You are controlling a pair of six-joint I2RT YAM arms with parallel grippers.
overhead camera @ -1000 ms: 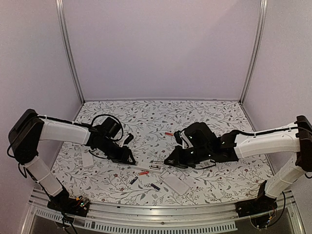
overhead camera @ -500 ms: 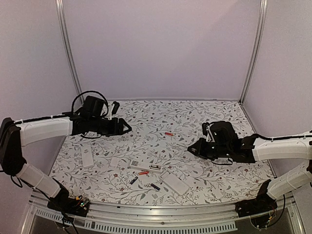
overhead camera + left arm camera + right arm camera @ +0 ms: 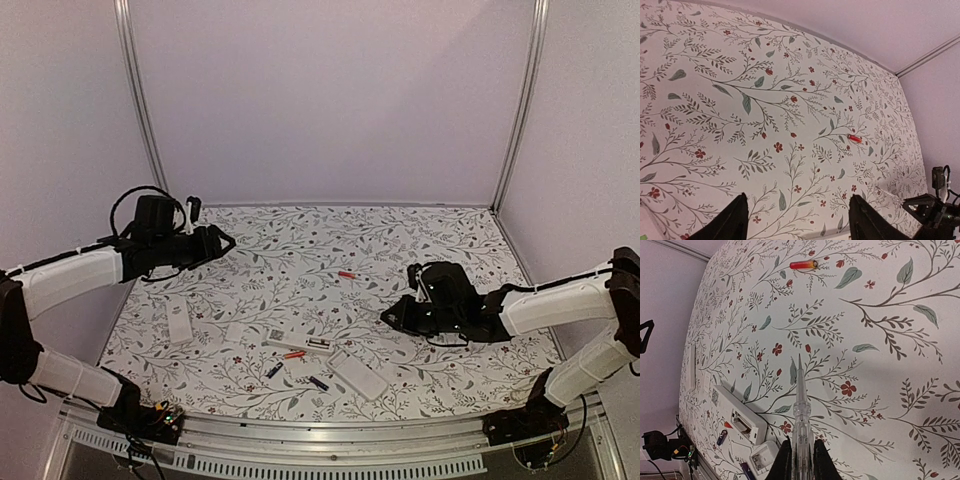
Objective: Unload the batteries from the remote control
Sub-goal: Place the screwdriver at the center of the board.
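A white remote control (image 3: 300, 343) (image 3: 735, 415) lies near the front with its battery bay open and empty. A second white remote (image 3: 358, 372) (image 3: 762, 457) lies beside it. Loose batteries lie on the cloth: a red one (image 3: 346, 274) (image 3: 803, 264) (image 3: 854, 138) farther back, a red one (image 3: 293, 354) and two dark ones (image 3: 273, 370) (image 3: 318, 382) by the remotes. My right gripper (image 3: 390, 318) (image 3: 801, 462) is shut on a clear pointed stick tool (image 3: 800, 405), right of the remotes. My left gripper (image 3: 222, 243) (image 3: 798, 200) hangs open and empty at the back left.
A white battery cover (image 3: 179, 323) and a small white piece (image 3: 235, 332) lie on the floral cloth (image 3: 300, 250) at the front left. Purple walls and metal posts (image 3: 140, 110) enclose the table. The right arm (image 3: 935, 215) shows at the left wrist view's lower right.
Both grippers have left the remote in the middle. The left arm rose and swung to the back left, its jaws opening. The right arm drew back to the right, still holding the tool.
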